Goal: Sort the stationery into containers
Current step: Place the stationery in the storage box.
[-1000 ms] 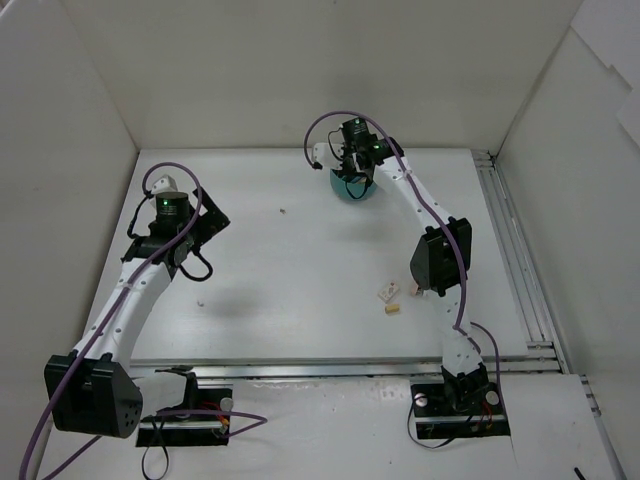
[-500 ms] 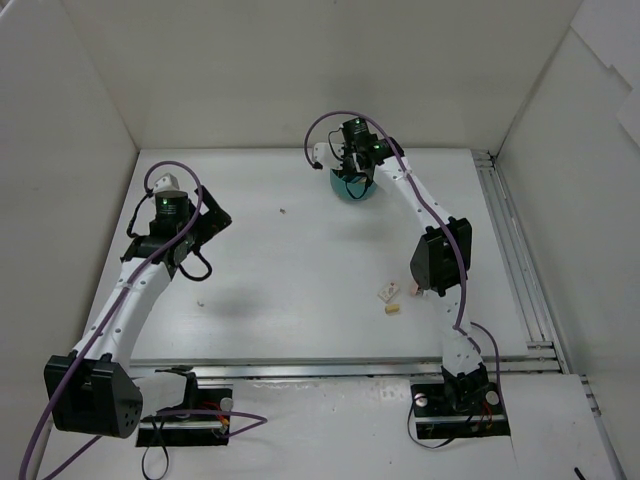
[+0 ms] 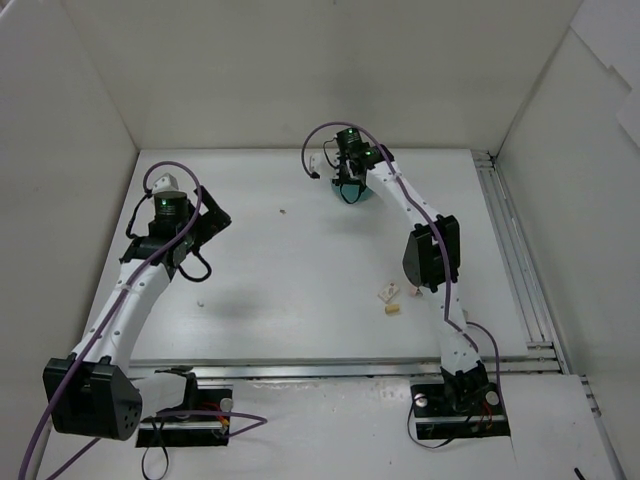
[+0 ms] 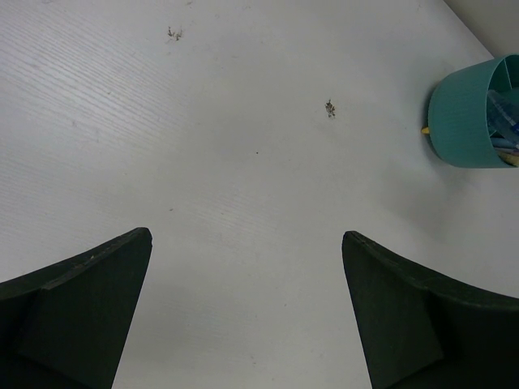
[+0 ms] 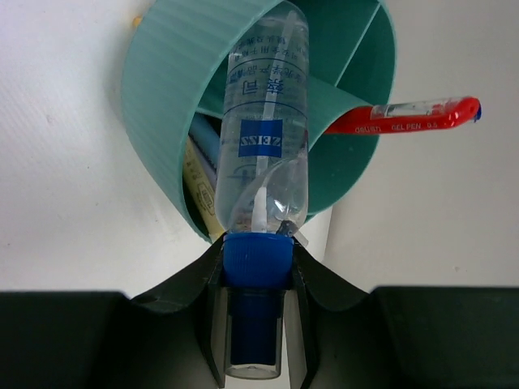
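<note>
R claw [image 5: 257, 261] clenched on the blue cap of a clear spray bottle [image 5: 263, 121]. The bottle is smooth see-through plastic, cylindrical w/ rounded shoulders, a blue-and-white ZEISS label and a thin dip tube showing inside. Dark fingers press the cap from both sides. Bottle body stretches away from the claw across the mouth of the teal cup [image 5: 162, 97]. Can't tell whether its far end sits inside a compartment or just over it.

Cup is round plastic w/ a finely ribbed outer wall and flat dividers inside. Red gel pen [image 5: 405, 116], glossy w/ a translucent barrel, sticks out over the cup's rim to the right in the wrist view. Yellow pencil [image 5: 199, 190] plus a pale blue item sit in the compartment left of the bottle. From above, the cup is at the far middle of the tabletop [image 3: 300, 280], mostly hidden under the R wrist.

L claw [image 4: 247, 235] released, its matte black wedge-shaped fingers spread wide. It is above tabletop w/ faint wood-like grain, well apart from the cup.

Cream eraser block [image 3: 388, 292] and a smaller yellowish block [image 3: 393, 309] lie just beside each other on the tabletop. Both are near the R arm's elbow, well apart from the cup.
</note>
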Tool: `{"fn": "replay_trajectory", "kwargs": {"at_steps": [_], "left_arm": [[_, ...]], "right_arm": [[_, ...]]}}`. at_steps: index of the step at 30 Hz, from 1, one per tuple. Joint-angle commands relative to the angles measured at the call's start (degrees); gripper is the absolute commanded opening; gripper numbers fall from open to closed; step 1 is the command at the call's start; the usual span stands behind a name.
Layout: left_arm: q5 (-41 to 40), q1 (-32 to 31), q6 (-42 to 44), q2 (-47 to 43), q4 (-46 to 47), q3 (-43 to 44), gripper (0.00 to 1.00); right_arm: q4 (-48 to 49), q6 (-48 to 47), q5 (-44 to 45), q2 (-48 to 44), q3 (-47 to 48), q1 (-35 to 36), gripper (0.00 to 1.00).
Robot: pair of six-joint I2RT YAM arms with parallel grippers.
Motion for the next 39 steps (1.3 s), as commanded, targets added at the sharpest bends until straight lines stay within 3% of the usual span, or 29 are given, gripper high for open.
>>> {"fn": "replay_trajectory", "kwargs": {"at_steps": [1, 4, 7, 10, 19, 21, 22, 24, 27, 31, 34, 39], "left_arm": [[-0.8, 0.4, 1.4, -1.5, 1.2, 2.5, 1.0], [-0.8, 0.4, 1.4, -1.2, 1.4, 2.5, 1.0], [-0.8, 0.4, 1.5, -0.9, 1.4, 2.5, 1.0], [-0.8, 0.4, 1.4, -0.8, 1.6, 2.3, 1.0], [0.2, 0.4, 1.3, -0.8, 2.0, 2.1, 1.0], [0.3, 0.4, 1.3, -1.1, 2.1, 2.1, 1.0], [0.4, 0.4, 1.3, -1.2, 2.1, 2.0, 1.0], [0.6, 0.4, 1.3, -1.8, 2.3, 2.0, 1.0], [1.1, 0.4, 1.8, -3.1, 2.1, 1.9, 1.0], [0.9, 0.4, 2.6, -5.5, 1.6, 1.2, 1.0], [0.5, -0.1, 3.3, -7.7, 1.5, 0.3, 1.0], [2.0, -1.3, 5.0, -8.6, 1.8, -0.4, 1.0]], "right_arm": [[1.9, -1.4, 2.9, -1.1, 2.7, -0.1, 0.0], [2.9, -1.1, 3.2, -1.1, 2.2, 0.2, 0.0], [5.2, -0.4, 4.4, -1.2, 1.9, 0.6, 0.3], [8.0, 0.3, 4.8, -1.3, 1.9, 0.8, 0.48], [15.6, 3.4, 5.9, -4.5, 1.9, 1.8, 0.64], [17.8, 5.1, 5.9, -5.7, 0.9, 2.1, 0.72], [18.7, 7.0, 5.7, -7.3, 0.3, 2.3, 0.84], [22.8, 9.5, 5.0, -9.5, -2.7, 2.4, 0.97], [31.1, 15.9, 4.4, -18.5, -10.6, 2.6, 0.98], [55.0, 26.9, 6.7, -31.4, -32.6, 3.0, 0.98], [62.9, 36.9, 9.7, -41.2, -45.8, 3.5, 0.98], [51.3, 59.8, 11.3, -54.2, -56.6, 2.9, 0.98]]}}
